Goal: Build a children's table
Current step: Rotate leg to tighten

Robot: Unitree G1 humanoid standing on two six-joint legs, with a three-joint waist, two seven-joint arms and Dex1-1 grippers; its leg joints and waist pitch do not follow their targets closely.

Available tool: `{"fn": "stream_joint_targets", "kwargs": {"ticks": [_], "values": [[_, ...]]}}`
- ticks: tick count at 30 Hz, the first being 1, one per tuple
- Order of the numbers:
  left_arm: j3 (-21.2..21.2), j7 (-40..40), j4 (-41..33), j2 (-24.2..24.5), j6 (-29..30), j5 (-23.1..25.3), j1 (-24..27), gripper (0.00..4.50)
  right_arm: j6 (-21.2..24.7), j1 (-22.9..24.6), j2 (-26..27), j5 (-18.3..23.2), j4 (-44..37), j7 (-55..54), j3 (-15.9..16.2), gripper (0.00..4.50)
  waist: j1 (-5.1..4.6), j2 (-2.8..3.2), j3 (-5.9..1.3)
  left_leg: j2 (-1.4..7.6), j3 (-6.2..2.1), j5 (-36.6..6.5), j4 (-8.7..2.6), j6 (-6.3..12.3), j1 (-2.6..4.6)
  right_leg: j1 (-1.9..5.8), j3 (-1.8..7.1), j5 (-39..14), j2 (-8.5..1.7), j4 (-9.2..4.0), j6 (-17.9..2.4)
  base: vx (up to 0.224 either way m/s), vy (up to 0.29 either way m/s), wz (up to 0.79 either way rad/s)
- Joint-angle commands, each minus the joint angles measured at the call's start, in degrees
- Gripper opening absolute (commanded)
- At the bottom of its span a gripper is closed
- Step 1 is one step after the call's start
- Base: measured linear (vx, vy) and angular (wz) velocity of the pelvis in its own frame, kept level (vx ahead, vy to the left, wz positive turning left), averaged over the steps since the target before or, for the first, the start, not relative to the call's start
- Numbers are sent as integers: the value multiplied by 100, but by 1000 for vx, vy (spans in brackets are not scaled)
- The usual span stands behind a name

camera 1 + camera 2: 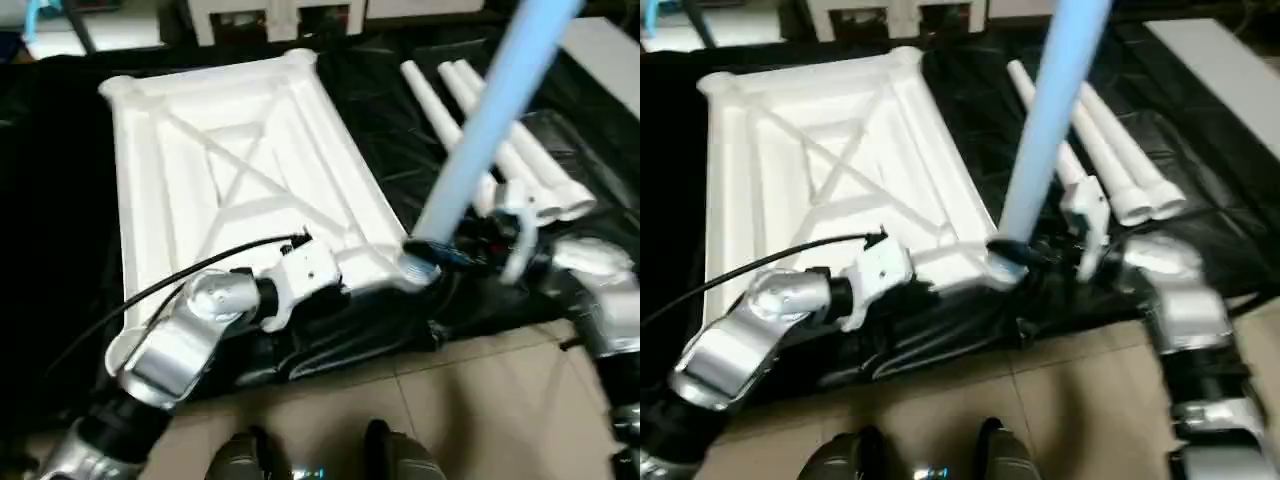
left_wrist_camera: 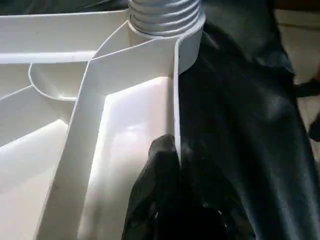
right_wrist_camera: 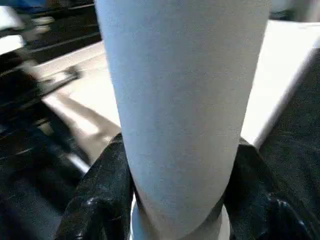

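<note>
Perhaps a lab: tiled floor point(image 1: 480, 400), black sheet point(image 1: 400, 110).

Smooth white plastic table top point(image 1: 240, 170), ribbed underside catching a soft sheen. Long white plastic tube leg point(image 3: 185, 100), matt and even. Glossy, crinkled black plastic sheet point(image 2: 250, 125) beneath. Brushed silver metal forearm point(image 1: 185, 335).

A black plastic sheet point(image 1: 400, 120) lay spread over a table. Beige floor tiles point(image 1: 480, 400) showed below the sheet's near edge. White furniture point(image 1: 270, 18) stood beyond the sheet's far edge. A pale flat panel point(image 1: 1230, 70) lay at the sheet's far right corner.
</note>
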Motion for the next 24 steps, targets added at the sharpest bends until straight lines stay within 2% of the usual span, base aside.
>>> {"fn": "stream_joint_targets", "kwargs": {"ticks": [1, 2, 4, 5, 6, 7, 8, 9, 10, 11, 12, 13, 14, 15, 16, 17, 18, 19, 20, 21, 22, 23, 24], "values": [[-112, 369, 51, -399, 457, 31, -118, 0, 117, 95, 429, -567, 501, -1378, -22, 196, -11, -72, -457, 188, -147, -1853, -418, 275, 139, 272, 104, -2895, -141, -406, -968, 0, 0, 0], [-92, 472, 82, -490, 557, 51, -162, 0, 108, 65, 598, -643, 601, -1755, -56, 195, -19, -51, -450, 184, -157, -1908, -428, 209, 137, 268, 95, -2979, -140, -416, -926, -50, 4, -8], [-47, 614, 124, -628, 718, 61, -221, 0, 95, 37, 710, -695, 674, -2006, -80, 194, -69, -75, -452, 166, -211, -2193, -454, 60, 126, 291, 39, -3267, -135, -451, -767, -55, 8, -11], [16, 852, 200, -816, 906, 122, -302, 0, 67, -32, 879, -776, 810, -2436, -128, 194, -103, -85, -441, 158, -222, -2377, -449, 25, 153, 251, 35, -3407, -135, -490, -688, -54, 12, -9], [149, 1296, 324, -1204, 1347, 211, -457, 0, -50, -196, 1233, -1020, 1089, -3397, -212, 193, -117, 32, -414, 145, -249, -2591, -448, -19, 182, 223, 10, -3552, -132, -519, -633, -55, 15, -8], [149, 1296, 324, -1204, 1347, 211, -457, 0, -50, -196, 1233, -1020, 1089, -3397, -212, 193, -182, -41, -399, 126, -268, -2761, -456, -60, 155, 235, -52, -3708, -107, -577, -514, -55, 15, -8], [278, 1629, 422, -1552, 1570, 234, -582, 0, -134, -417, 1585, -1229, 1400, -4395, -288, 193, -175, -2, -405, 124, -297, -2858, -455, -106, 174, 253, -89, -3784, -117, -570, -455, -60, 23, -14], [293, 1663, 432, -1594, 1592, 232, -596, 0, -142, -448, 1628, -1250, 1441, -4518, -298, 192, -258, -16, -389, 116, -334, -2987, -481, -122, 122, 293, -165, -3821, -107, -606, -349, -59, 31, -20], [358, 1815, 469, -1805, 1711, 221, -670, 0, -214, -636, 1891, -1328, 1700, -5216, -416, 192, -263, 139, -373, 150, -400, -3316, -523, -162, 152, 327, -253, -3679, -100, -620, -286, -59, 31, -20], [383, 1868, 482, -1886, 1729, 210, -694, 0, -253, -719, 2006, -1319, 1814, -5464, -483, 191, -333, 129, -335, 182, -421, -3570, -574, -164, 139, 331, -306, -3540, -67, -641, -291, -62, 39, -25], [407, 1943, 510, -1996, 1770, 202, -741, 0, -371, -859, 2186, -1333, 2001, -5961, -606, 191, -330, 240, -305, 266, -519, -4183, -699, -207, 117, 468, -430, -3122, 0, -513, -269, -70, 37, -20], [420, 1974, 532, -2050, 1776, 189, -767, 0, -465, -962, 2285, -1348, 2136, -6190, -642, 191, -293, 260, -260, 431, -551, -4725, -911, -162, 36, 593, -356, -2168, 40, -20, -375, -70, 37, -20], [446, 2024, 568, -2113, 1785, 163, -811, 0, -626, -1119, 2432, -1369, 2344, -6562, -696, 191, -220, 292, -263, 485, -519, -4893, -985, -166, 34, 584, -272, -1702, 18, 214, -489, -86, -6, -4], [467, 2053, 605, -2131, 1788, 149, -856, 0, -786, -1280, 2540, -1434, 2548, -6781, -654, 191, -179, 156, -189, 411, -359, -4943, -1007, -80, 120, 387, -108, -2169, 53, 170, -457, -26, -78, 12], [483, 2059, 610, -2139, 1815, 162, -869, 0, -850, -1316, 2574, -1462, 2586, -6825, -652, 191, -244, -60, -194, -84, -226, -4060, -252, -165, 589, -139, -233, -4897, -66, -792, -14, -26, -78, 12], [500, 2066, 616, -2151, 1849, 181, -885, 0, -921, -1352, 2608, -1496, 2622, -6861, -651, 191, -223, -90, -183, -302, -170, -3156, 338, -153, 884, -414, -368, -6080, -214, -1274, 224, -44, -104, 8], [548, 2074, 621, -2114, 1855, 191, -894, 0, -935, -1406, 2639, -1503, 2638, -6694, -593, 191, -228, 11, -222, -284, -285, -1966, 217, 32, 401, 225, -321, -6259, -544, -1124, 388, -1, -12, -25], [563, 2077, 623, -2102, 1856, 192, -897, 0, -937, -1423, 2647, -1504, 2643, -6641, -573, 191, -195, 230, -239, 32, -466, -2265, -214, 31, 95, 633, -544, -5100, -412, -824, 285, -1, -12, -25], [601, 2088, 622, -2082, 1878, 185, -899, 0, -1009, -1451, 2656, -1527, 2659, -6611, -552, 191, -240, 291, -269, 160, -524, -2666, -322, 0, 100, 624, -585, -4303, -289, -710, 206, 66, 36, -32], [638, 2098, 615, -2059, 1901, 176, -898, 0, -1083, -1478, 2667, -1505, 2672, -6529, -553, 191, -247, 404, -276, 398, -686, -3555, -573, -71, 71, 678, -497, -2385, -184, -189, -191, 0, 0, 0], [689, 2117, 610, -2058, 1934, 167, -895, 0, -1080, -1516, 2651, -1542, 2718, -6463, -505, 191, -263, 335, -186, 457, -674, -4320, -708, -107, 163, 488, -379, -1475, -143, -97, -565, 0, 0, 0], [717, 2119, 604, -2048, 1947, 158, -892, 0, -1100, -1526, 2632, -1576, 2728, -6443, -473, 191, -285, 255, -172, 359, -606, -4465, -669, -123, 229, 417, -384, -1773, -139, -256, -626, 0, 0, 0], [786, 2113, 598, -1989, 1958, 136, -882, 0, -1223, -1579, 2591, -1573, 2753, -6154, -403, 191, -291, 147, -146, 72, -436, -4209, -420, -143, 500, 173, -497, -3330, -133, -710, -449, 0, 0, 0]]}}
